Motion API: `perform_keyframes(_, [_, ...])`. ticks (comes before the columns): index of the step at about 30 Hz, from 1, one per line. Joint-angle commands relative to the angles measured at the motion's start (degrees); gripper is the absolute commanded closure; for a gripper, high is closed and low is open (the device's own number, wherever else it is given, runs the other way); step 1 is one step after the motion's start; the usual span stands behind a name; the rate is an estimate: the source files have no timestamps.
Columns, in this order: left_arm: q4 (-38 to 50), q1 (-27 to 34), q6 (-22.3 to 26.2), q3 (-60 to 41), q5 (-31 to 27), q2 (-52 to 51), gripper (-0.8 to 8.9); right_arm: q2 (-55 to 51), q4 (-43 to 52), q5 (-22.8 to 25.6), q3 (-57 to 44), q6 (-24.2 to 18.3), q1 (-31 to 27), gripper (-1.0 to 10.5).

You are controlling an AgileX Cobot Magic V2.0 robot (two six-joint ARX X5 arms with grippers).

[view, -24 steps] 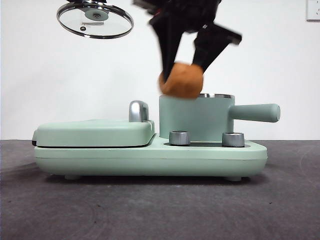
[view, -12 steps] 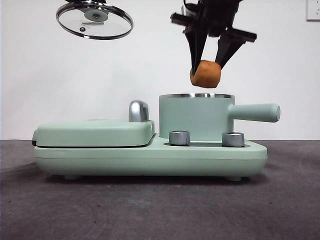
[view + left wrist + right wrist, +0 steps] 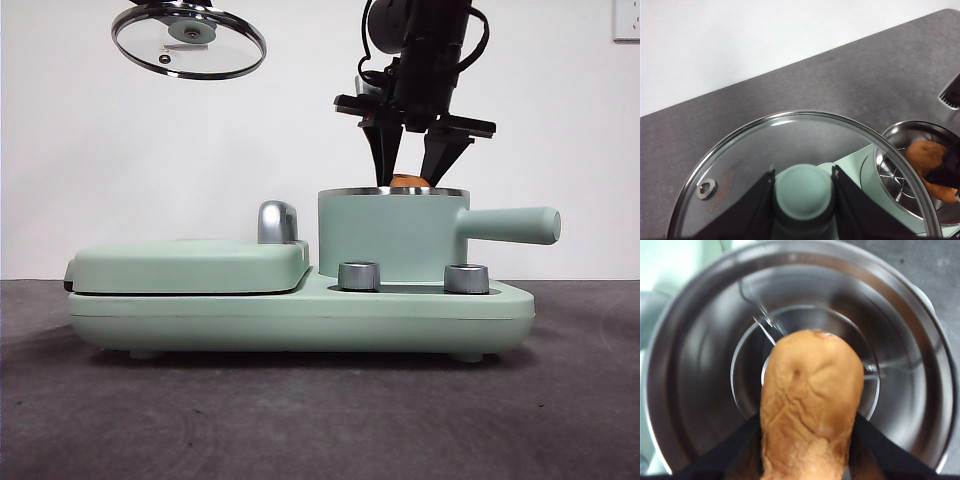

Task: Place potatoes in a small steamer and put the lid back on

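1. Plain white wall backs a dark grey worktop [image 3: 320, 420]; a white wall plate sits at the upper right corner of the front view.
2. No brand or readable writing shows; only a faint reddish mark on the glass in the left wrist view, too blurred to read.
3. Centre frame stands a mint-green cooker base [image 3: 300, 315] with two steel knobs [image 3: 359, 276], its flat griddle cover [image 3: 190, 265] on the left half.
4. On the right half sits the small mint-green cylindrical steamer [image 3: 390, 235] with a steel rim, its handle pointing right.
5. The right pincer [image 3: 412, 165] grips the orange-brown rough-skinned potato [image 3: 810, 405] at the pot's mouth, only its top showing above the rim.
6. The left pincer [image 3: 802, 200] clamps the green knob of the round clear-glass lid [image 3: 190, 40], high at upper left, well apart from the pot.
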Motion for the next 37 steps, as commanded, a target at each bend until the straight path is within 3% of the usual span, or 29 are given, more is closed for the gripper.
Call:
perform_keyframes(1, [1.4, -0.1, 0.6, 1.7, 0.2, 0.1, 7.99, 2.0, 1.1, 0.0, 1.7, -0.5, 0.3, 8.7])
perform_keyframes(15, [1.5, -0.1, 0.6, 1.6, 0.2, 0.1, 7.99, 3.0, -1.7, 0.1, 1.6, -2.8, 0.1, 8.2])
perform_keyframes(23, [1.4, -0.1, 0.6, 1.6, 0.2, 0.1, 7.99, 3.0, -0.4, 0.0, 1.6, -2.8, 0.2, 5.4])
perform_keyframes(27, [1.4, -0.1, 0.5, 1.6, 0.2, 0.1, 7.99, 2.6, -0.2, 0.0, 3.7, -2.8, 0.3, 5.4])
perform_keyframes(33, [1.4, -0.2, 0.1, 1.6, 0.2, 0.1, 7.99, 1.4, -6.6, -0.4, 15.2, -5.3, 0.2, 5.4])
perform_keyframes(37, [1.4, -0.6, -0.3, 1.6, 0.2, 0.1, 7.99, -3.7, -6.6, -2.1, 15.9, -6.8, 0.8, 5.4])
